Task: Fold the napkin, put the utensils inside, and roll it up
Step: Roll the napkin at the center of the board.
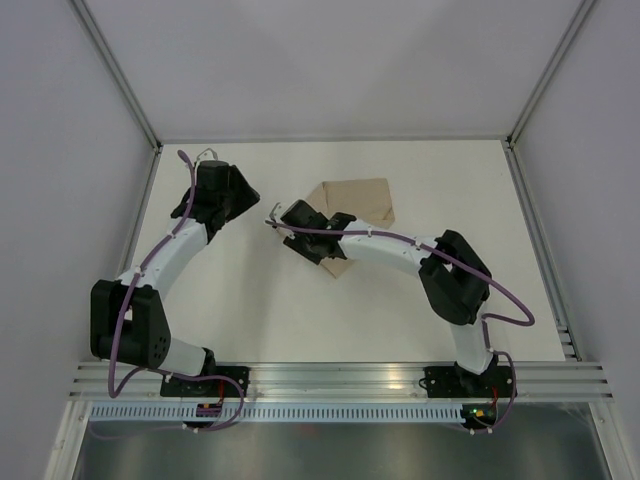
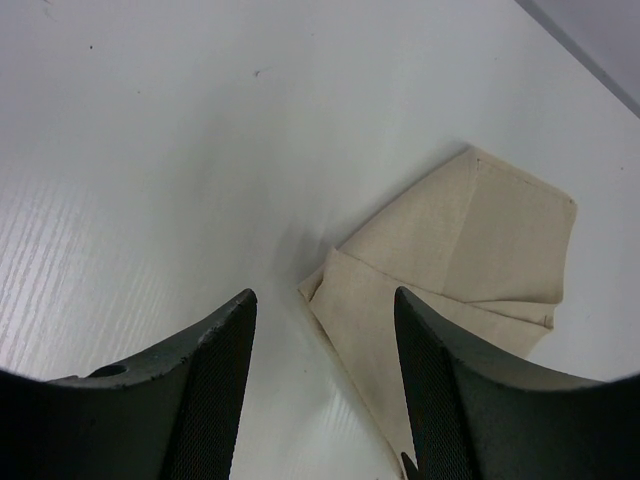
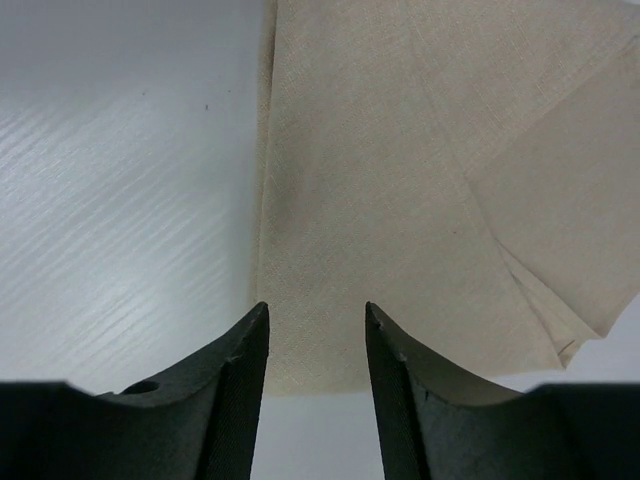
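Folding: R gripper [image 3: 317,312] jaws parted, empty, over napkin [image 3: 400,180] edge; should pinch top layer only. L gripper [image 2: 325,297] parted too.

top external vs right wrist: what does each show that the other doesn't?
Only top external: the left gripper over bare table, well apart from the napkin, and the right arm hiding the napkin's near-left part. Only right wrist: the right gripper open over the napkin's edge, with fold lines and overlapping layers up close. Both: the folded beige napkin on the white table, and no utensils in sight.
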You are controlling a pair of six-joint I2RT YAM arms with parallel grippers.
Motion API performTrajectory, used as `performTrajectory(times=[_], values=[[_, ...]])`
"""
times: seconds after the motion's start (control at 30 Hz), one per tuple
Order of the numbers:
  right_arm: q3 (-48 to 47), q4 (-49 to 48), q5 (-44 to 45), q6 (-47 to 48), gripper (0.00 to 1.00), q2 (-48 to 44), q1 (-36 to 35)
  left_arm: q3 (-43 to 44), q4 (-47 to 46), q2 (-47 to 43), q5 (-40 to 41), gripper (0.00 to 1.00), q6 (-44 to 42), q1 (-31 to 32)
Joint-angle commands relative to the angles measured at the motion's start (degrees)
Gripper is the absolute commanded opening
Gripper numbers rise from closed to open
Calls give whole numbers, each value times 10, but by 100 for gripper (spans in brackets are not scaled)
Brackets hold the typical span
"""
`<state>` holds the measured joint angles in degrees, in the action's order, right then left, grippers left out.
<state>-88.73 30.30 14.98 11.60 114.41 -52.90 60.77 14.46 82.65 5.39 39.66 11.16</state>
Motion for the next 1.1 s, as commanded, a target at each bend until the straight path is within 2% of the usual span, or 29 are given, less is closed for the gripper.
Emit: performTrajectory(times=[0.0,0.2,0.33,0.43,1.07], values=[[7,-15,78,-11,51,6,-24,8,2,-16,-20,63,21,-6],[11,-42,128,-10,55,33,-52,7,-1,-18,-28,63,22,-11],[10,-53,157,-3,47,51,-68,1,-6,-16,-36,63,21,-18],[4,-58,185,2,47,68,-69,0,-7,-16,-40,63,20,-20],[22,-107,239,23,48,93,-89,-4,-16,-2,-51,62,14,-28]])
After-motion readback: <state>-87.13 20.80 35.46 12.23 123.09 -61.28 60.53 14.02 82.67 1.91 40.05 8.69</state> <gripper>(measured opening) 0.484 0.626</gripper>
